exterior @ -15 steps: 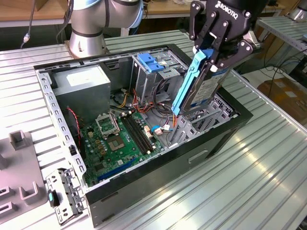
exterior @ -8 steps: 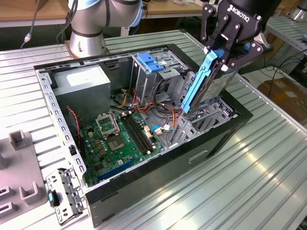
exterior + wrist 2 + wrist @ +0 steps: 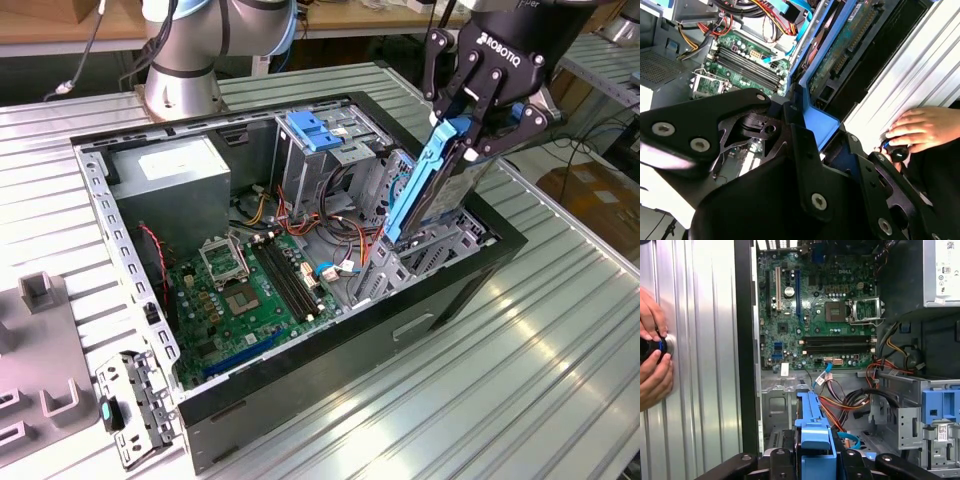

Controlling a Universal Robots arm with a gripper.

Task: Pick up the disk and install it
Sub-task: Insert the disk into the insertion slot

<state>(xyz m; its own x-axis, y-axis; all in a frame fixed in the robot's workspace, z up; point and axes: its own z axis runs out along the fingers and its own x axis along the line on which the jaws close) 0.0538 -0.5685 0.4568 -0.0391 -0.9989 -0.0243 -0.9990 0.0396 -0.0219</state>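
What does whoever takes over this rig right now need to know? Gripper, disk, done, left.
Gripper: shut on the disk, clamped at the upper end of its blue rail.
Disk: lifted and tilted, with its lower end at the mouth of the drive bay, at the exterior view's right end of the open case. How far in it sits, I cannot tell.
Done: pick-up.
Left: the disk is not seated in the bay.
Note: a person's hands are on a black knob on the table beside the case.
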